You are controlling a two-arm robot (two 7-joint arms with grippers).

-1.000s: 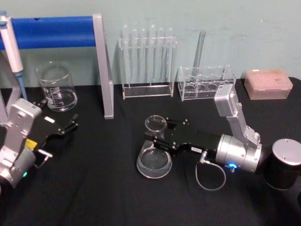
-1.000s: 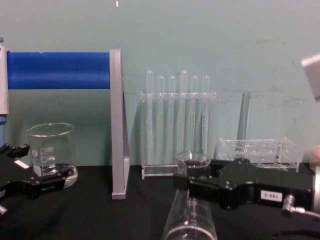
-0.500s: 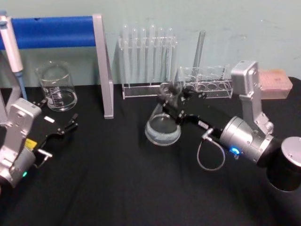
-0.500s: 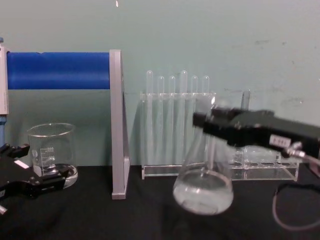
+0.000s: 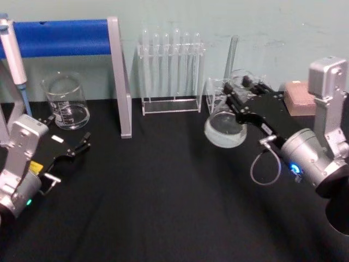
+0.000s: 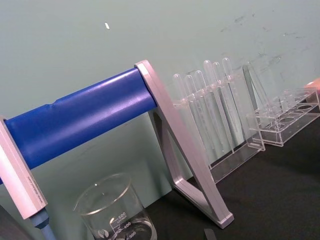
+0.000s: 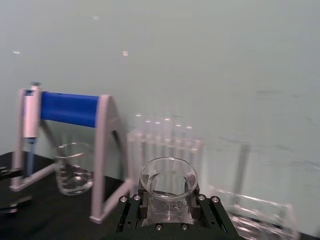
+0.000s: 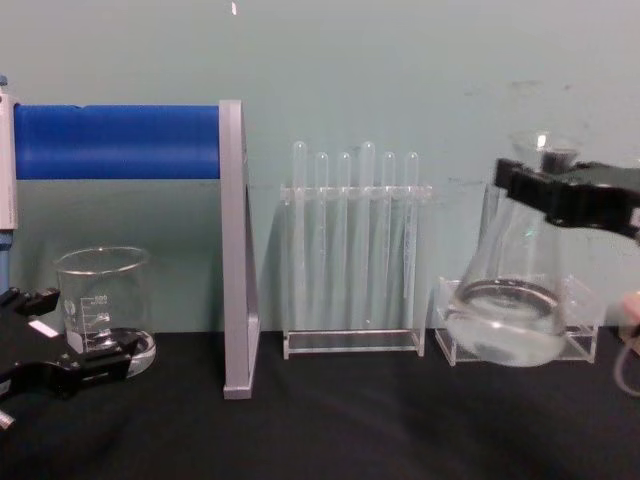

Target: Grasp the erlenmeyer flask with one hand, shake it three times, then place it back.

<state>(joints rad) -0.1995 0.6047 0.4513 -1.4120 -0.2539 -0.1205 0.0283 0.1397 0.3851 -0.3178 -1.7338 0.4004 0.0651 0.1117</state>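
Note:
The erlenmeyer flask (image 5: 224,129) hangs in the air above the black table, at the right, in front of a low acrylic rack. My right gripper (image 5: 245,88) is shut on its neck just below the flared rim. In the chest view the flask (image 8: 508,296) tilts slightly, with clear liquid in its wide base, and the right gripper (image 8: 548,186) clamps the neck from the right. The right wrist view looks down on the flask rim (image 7: 168,178) between the black jaws of the right gripper (image 7: 168,206). My left gripper (image 5: 82,144) rests open at the table's left.
A glass beaker (image 5: 66,101) stands at the back left beside a blue-bar stand (image 5: 118,76) with a pipette (image 5: 14,54). A test tube rack (image 5: 170,73) and the low acrylic rack (image 8: 580,320) line the back wall. A pink box (image 5: 299,98) sits far right.
The right gripper has carried the flask up and to the right, from low and about upright near the table's middle to slightly tilted before the low rack. The left arm stayed still.

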